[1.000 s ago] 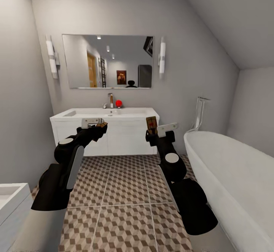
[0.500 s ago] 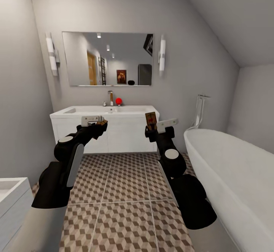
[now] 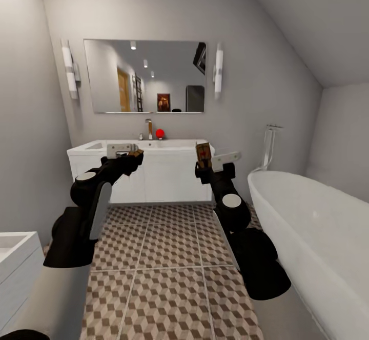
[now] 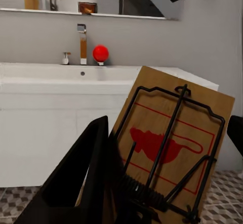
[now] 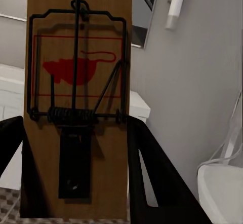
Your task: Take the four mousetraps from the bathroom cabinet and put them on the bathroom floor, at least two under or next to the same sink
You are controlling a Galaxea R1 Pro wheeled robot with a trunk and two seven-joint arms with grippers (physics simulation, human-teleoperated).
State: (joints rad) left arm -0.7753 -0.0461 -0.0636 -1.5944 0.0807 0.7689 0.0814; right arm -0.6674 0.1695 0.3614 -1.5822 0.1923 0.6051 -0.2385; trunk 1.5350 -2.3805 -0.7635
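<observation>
both arms' fingers [image 5: 136, 183] each clamp one mousetrap [image 5: 76, 102], two total.

Our two arms are glossy black, bulky and rounded, with pale grey panels, discs and wrist brackets.

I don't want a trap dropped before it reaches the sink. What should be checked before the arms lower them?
1. Left gripper shut on left mousetrap: ok.
2. Right gripper shut on right mousetrap: ok.
3. Sink unit ahead, facing the robot: ok.
4. Patterned floor before the sink free of obstacles: ok.
5. Bathtub apart from right arm: ok, though close.
6. Other two traps' whereabouts: cannot tell.
</observation>
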